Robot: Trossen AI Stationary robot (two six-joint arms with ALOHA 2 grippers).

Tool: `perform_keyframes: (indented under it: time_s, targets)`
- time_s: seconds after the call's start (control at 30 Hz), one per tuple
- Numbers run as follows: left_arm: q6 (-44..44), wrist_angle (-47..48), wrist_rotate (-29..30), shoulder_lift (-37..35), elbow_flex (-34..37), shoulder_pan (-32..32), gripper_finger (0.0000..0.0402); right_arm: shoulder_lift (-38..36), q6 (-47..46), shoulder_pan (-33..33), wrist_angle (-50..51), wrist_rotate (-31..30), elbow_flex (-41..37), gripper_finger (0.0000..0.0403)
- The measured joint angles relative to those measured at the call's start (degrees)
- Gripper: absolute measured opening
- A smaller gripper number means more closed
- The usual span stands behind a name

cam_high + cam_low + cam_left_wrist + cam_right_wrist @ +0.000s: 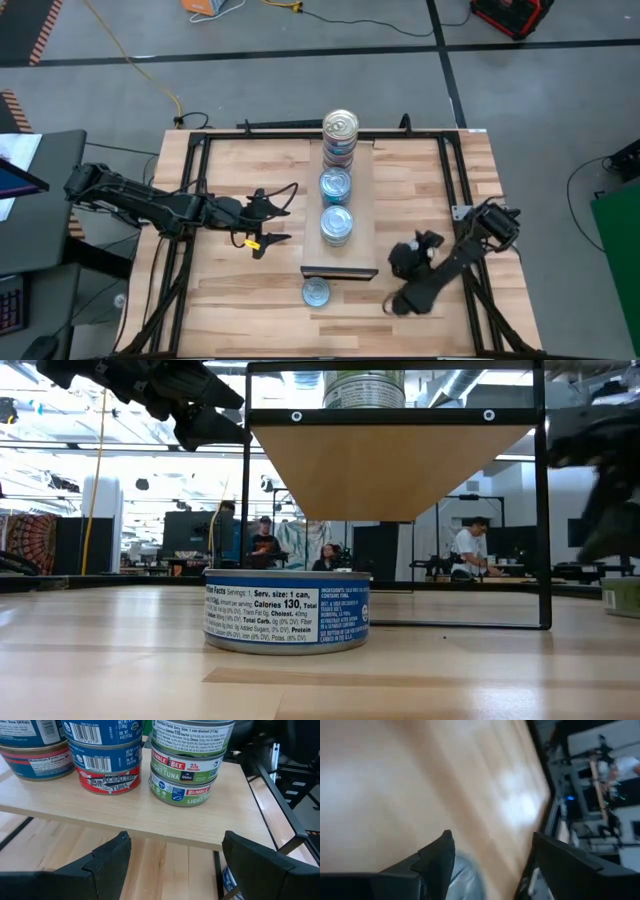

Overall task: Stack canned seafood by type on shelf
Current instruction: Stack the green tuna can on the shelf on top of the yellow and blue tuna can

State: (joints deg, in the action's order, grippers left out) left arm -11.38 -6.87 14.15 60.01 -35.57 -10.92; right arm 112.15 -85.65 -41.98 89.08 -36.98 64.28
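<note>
We see the shelf (361, 215) carrying three stacks of tuna cans (337, 183) in a row from far to near, while one blue-labelled can (316, 292) sits on the tabletop (250, 300) just before its near edge and a green-labelled one by the right gripper. The left gripper (272, 214) hovers left of the shelf, fingers spread wide and empty. The right gripper (398, 296) sits low right of the blue-labelled can, likewise spread and empty.

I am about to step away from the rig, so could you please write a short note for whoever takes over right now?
Left gripper: open, empty, held left of the shelf, facing the stacks.
Right gripper: open, empty, low over the tabletop right of the shelf's near end.
Done: three piles of tins stand in a row along the shelf; the far one is tallest.
Left: one blue-label tin sits on the tabletop just in front of the shelf's near end and needs adding to its matching pile, as does a green-label one by the right gripper.
</note>
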Motion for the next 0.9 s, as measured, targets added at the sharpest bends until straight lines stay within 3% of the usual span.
perform_keyframes:
  time_s: [0.23,0.4,0.53,0.7,0.9]
  targets:
    - [-0.24,0.14,-0.17,0.0,0.0,0.0,0.0302,-6.71,0.22,3.15,0.27,-0.44,0.21,0.0302]
    - [-0.06,0.13,-0.15,0.0,0.0,0.0,0.0302,-16.16,-3.04,2.5,-5.94,12.31,-0.19,0.0301]
    - [-0.06,0.19,-0.22,0.0,0.0,0.0,0.0302,-20.1,-11.08,-0.33,-12.54,15.64,-3.28,0.0301]
    - [-0.06,0.91,-0.22,0.0,0.0,-0.7,0.0302,-21.03,-23.77,-4.78,-11.53,18.8,-6.14,0.0301]
    - [-0.02,0.64,0.41,0.0,0.0,-0.81,0.0302,-21.0,-27.1,-7.18,-12.89,25.64,-8.6,0.0301]
